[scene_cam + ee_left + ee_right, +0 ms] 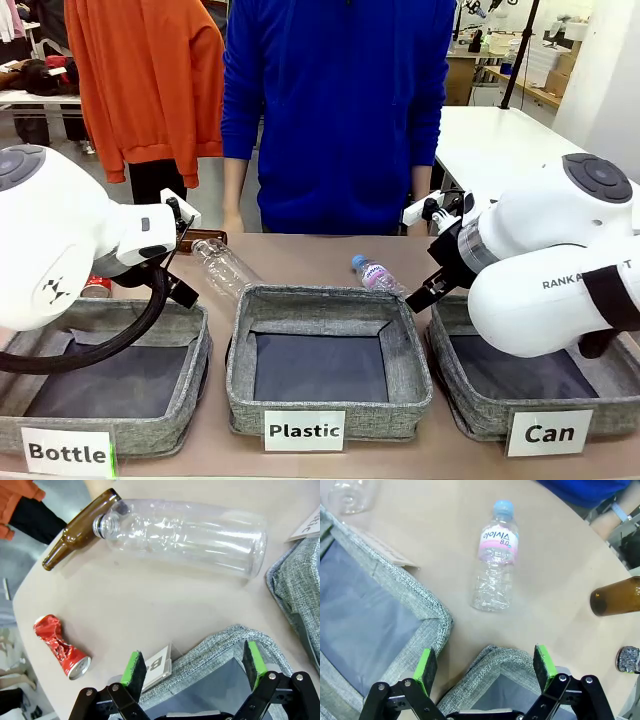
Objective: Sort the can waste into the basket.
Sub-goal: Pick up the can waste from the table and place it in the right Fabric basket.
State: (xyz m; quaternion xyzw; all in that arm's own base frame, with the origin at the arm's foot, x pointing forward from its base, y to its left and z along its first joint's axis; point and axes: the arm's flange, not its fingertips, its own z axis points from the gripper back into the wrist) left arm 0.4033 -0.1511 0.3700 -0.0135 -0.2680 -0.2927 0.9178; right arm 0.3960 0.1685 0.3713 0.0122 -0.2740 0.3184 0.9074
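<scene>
Surface [320, 255]: light brown top with three grey baskets set along the near edge. A person in a blue top [340, 110] is seen at the far side.

Left jaws: held wide, with nothing between the green pads [132, 668]. They are poised over a far corner of the "Bottle" basket [198, 380].

Red can [60, 647]: crushed, lying on its side on the bare surface near the surface's edge. In the left wrist view it is found to the left of the jaws. Its long axis is seen running obliquely in that view, with the lidded end nearer the jaws. Farther out, a brown glass bottle [80, 530] and a large clear bottle [185, 535] are seen touching, the clear one's neck against the brown one's base end.

Right jaws: likewise wide and empty, with the pads [545, 662] held over a corner of the "Can" basket [475, 415].

Black-and-silver can [628, 659]: cut off by the edge of the right wrist view, to the right of the jaws and near the end of a second brown bottle [615, 597]. Its axis cannot be told. A small labelled bottle [495, 565] lies straight ahead.

Judgement: the left arm is nearer the red can and the right arm is nearer the patterned one. The red can is judged to need a carry across the whole row of baskets, with the jaws first turned across its long axis.
</scene>
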